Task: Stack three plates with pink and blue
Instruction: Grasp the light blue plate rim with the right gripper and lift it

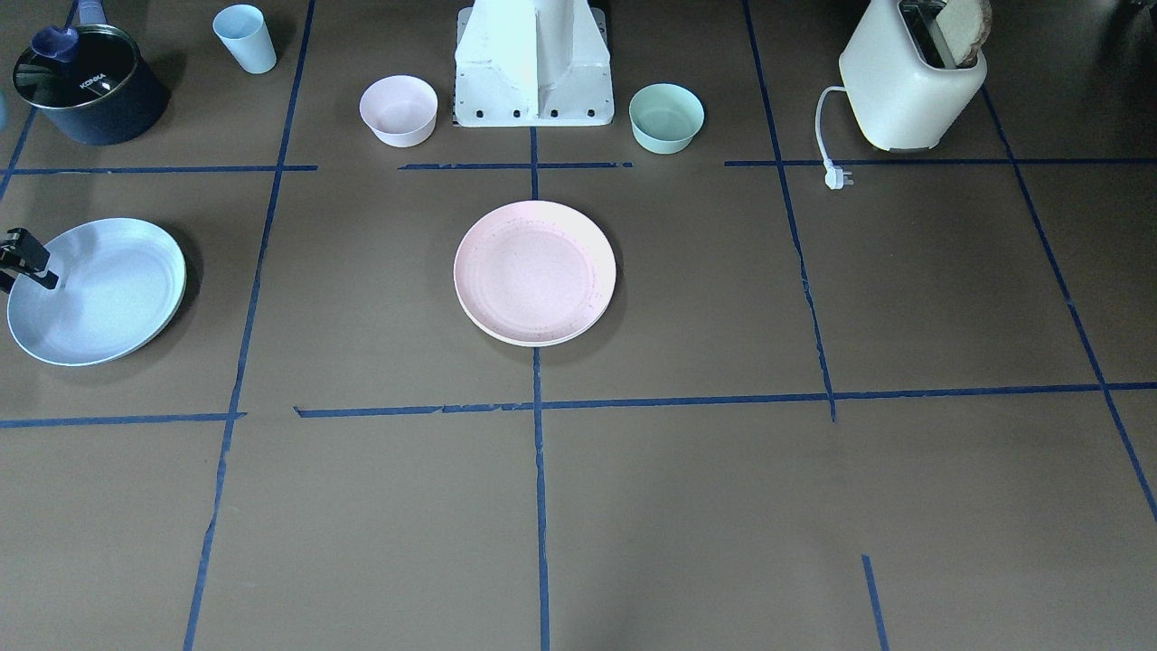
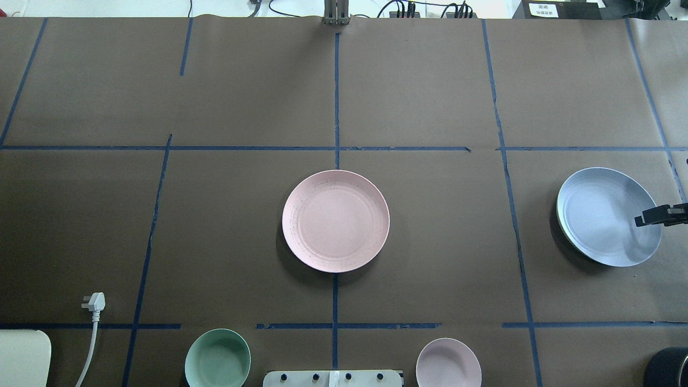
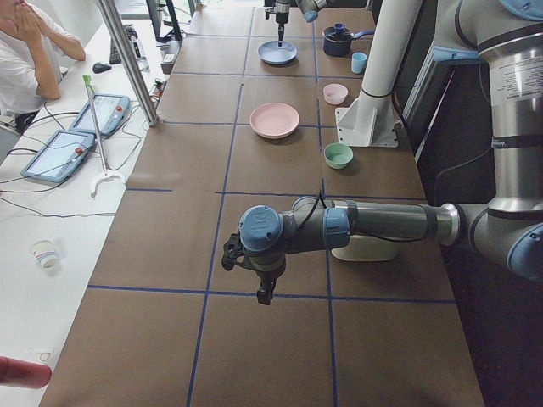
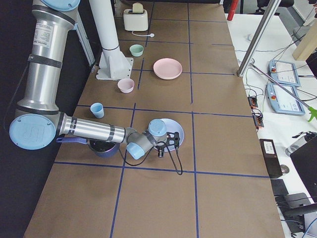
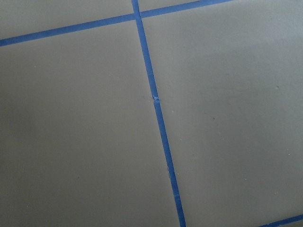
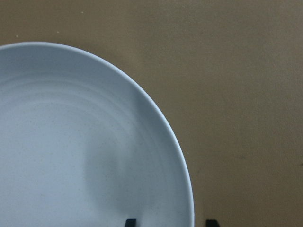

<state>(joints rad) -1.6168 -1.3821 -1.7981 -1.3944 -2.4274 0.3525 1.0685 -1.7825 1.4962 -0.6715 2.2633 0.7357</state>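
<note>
The pale pink plate (image 1: 535, 271) lies at the table's centre, on the cream-white plate, of which only a rim edge (image 1: 533, 343) shows. The pale blue plate (image 1: 95, 291) lies apart, towards the robot's right side. My right gripper (image 1: 27, 262) is at the blue plate's outer rim. In the right wrist view its two fingertips (image 6: 130, 222) stand apart on either side of that rim (image 6: 187, 189), so it is open. My left gripper (image 3: 265, 292) hangs over bare table far from the plates, and it is open.
A small pink bowl (image 1: 399, 109) and a mint-green bowl (image 1: 666, 117) flank the robot base (image 1: 533, 72). A dark pot (image 1: 86, 86) and a blue cup (image 1: 246, 38) stand near the blue plate. A toaster (image 1: 913, 81) with its plug (image 1: 839, 178) is on the robot's left.
</note>
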